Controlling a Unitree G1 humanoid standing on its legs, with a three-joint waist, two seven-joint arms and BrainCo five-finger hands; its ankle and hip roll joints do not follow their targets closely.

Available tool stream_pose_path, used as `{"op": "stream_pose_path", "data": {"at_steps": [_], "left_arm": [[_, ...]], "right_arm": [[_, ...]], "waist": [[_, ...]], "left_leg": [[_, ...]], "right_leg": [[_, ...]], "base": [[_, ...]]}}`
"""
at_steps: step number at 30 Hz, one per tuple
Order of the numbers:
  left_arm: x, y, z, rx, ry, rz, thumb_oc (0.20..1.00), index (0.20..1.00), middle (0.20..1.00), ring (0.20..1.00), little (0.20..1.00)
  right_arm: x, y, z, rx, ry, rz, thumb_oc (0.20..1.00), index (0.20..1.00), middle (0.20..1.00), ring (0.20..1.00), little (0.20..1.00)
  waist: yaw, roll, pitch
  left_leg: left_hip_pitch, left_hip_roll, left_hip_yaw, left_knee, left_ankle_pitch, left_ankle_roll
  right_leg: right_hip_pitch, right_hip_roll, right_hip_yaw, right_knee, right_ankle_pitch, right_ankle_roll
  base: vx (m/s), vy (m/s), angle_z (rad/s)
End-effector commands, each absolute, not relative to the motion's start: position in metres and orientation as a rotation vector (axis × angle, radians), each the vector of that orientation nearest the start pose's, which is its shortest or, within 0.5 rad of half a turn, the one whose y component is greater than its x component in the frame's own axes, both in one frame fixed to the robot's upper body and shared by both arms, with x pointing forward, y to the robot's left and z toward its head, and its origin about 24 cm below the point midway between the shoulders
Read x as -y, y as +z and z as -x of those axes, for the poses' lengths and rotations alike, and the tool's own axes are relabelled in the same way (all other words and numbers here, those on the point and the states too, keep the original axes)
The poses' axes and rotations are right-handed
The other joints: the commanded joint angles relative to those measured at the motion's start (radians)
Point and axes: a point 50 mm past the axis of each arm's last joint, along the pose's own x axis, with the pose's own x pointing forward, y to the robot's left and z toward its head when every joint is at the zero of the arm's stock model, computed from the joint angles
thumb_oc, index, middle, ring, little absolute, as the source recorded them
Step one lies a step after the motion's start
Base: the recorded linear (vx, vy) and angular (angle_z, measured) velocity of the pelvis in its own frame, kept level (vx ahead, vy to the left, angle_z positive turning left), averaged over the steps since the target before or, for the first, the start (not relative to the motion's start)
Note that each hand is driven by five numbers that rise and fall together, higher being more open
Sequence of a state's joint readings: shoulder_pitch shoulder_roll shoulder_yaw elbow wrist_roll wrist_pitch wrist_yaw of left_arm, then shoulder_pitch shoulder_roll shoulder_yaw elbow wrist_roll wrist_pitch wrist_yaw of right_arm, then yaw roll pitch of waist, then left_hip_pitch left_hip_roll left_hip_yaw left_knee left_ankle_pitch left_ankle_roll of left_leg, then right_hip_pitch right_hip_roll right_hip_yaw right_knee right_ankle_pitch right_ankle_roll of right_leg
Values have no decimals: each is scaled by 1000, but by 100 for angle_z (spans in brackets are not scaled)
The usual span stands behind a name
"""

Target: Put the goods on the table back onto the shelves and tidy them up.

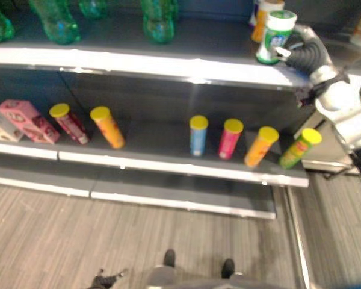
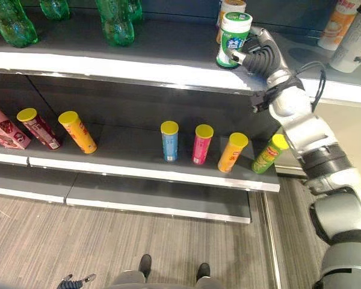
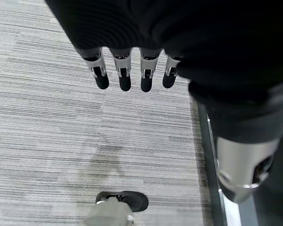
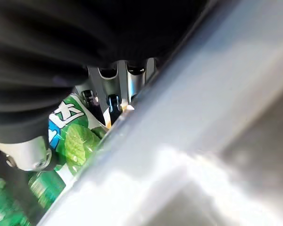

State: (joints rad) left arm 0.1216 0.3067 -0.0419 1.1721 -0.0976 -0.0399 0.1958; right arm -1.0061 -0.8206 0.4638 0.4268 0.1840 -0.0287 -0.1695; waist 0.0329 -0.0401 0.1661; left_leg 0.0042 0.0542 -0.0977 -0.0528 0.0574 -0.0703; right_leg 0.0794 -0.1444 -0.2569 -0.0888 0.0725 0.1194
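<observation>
The right hand (image 2: 257, 55) was raised to the upper shelf (image 2: 138, 63) at the right of the scene, its fingers and thumb curled round a green-and-white canister with a white lid (image 2: 233, 37). The canister stood upright at the near edge of that shelf, just in front of an orange-labelled container (image 2: 230, 8). Green bottles (image 2: 115, 21) stood further left on the same shelf, well apart from the canister, and two more containers (image 2: 349, 27) stood at the far right.

On the lower shelf (image 2: 138, 165) a row of yellow-lidded tubes was noted: a red tube (image 2: 38, 127) and an orange tube (image 2: 78, 131) leaning at the left, then a blue tube (image 2: 169, 141) and a pink tube (image 2: 201, 144) upright, then a second orange tube (image 2: 231, 152) and a green tube (image 2: 268, 152) tilted at the right. A pink box (image 2: 3, 127) lay at the far left end.

The left hand (image 3: 132, 70) hung low over the grey wood-pattern floor (image 3: 61, 132), fingers straight and relaxed, holding nothing.
</observation>
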Motion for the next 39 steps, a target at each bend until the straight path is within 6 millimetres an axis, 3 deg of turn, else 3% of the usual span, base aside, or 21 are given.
{"op": "stream_pose_path", "data": {"at_steps": [1, 10, 30, 31, 32, 33, 39], "left_arm": [[-291, -147, -58, -1209, 384, -421, 1000, 1000, 1000, 1000, 1000], [-286, -147, -65, -1186, 378, -425, 1000, 1000, 1000, 1000, 1000], [-278, -150, -65, -1192, 374, -410, 1000, 1000, 1000, 1000, 1000], [-278, -150, -64, -1193, 375, -408, 1000, 1000, 1000, 1000, 1000], [-278, -150, -64, -1195, 376, -407, 1000, 1000, 1000, 1000, 1000], [-277, -151, -63, -1197, 375, -407, 1000, 1000, 1000, 1000, 1000], [-277, -152, -59, -1211, 378, -406, 1000, 1000, 1000, 1000, 1000]], "right_arm": [[201, 313, -376, 594, -148, 836, 200, 200, 200, 200, 200], [186, 310, -392, 564, -207, 902, 200, 200, 200, 200, 200], [182, 301, -402, 509, -262, 954, 200, 200, 200, 200, 200], [183, 300, -402, 505, -264, 950, 357, 357, 357, 357, 357], [184, 299, -402, 503, -265, 946, 802, 802, 802, 802, 802], [183, 297, -401, 503, -263, 943, 1000, 1000, 1000, 1000, 1000], [184, 299, -397, 533, -262, 937, 1000, 1000, 1000, 1000, 1000]], "waist": [[22, -9, -11], [26, 2, -8], [31, -5, -2], [33, -6, -2], [34, -6, -2], [35, -7, -1], [40, -11, -3]], "left_leg": [[14, 91, 45, 43, -122, -70], [10, 93, 37, 33, -114, -69], [12, 92, 27, 21, -112, -65], [12, 91, 26, 21, -112, -64], [11, 91, 25, 21, -112, -63], [11, 90, 26, 20, -111, -63], [10, 88, 26, 21, -114, -59]], "right_leg": [[22, -48, -11, 50, -134, 56], [21, -44, -12, 52, -140, 53], [24, -45, -19, 48, -138, 55], [24, -45, -20, 48, -138, 55], [24, -45, -20, 49, -137, 55], [23, -46, -20, 50, -137, 56], [21, -50, -18, 52, -136, 58]], "base": [[0, 0, 0], [0, 0, 0], [0, 0, 0], [0, 0, 0], [0, 0, 0], [-8, 35, 0], [0, 0, 0]]}}
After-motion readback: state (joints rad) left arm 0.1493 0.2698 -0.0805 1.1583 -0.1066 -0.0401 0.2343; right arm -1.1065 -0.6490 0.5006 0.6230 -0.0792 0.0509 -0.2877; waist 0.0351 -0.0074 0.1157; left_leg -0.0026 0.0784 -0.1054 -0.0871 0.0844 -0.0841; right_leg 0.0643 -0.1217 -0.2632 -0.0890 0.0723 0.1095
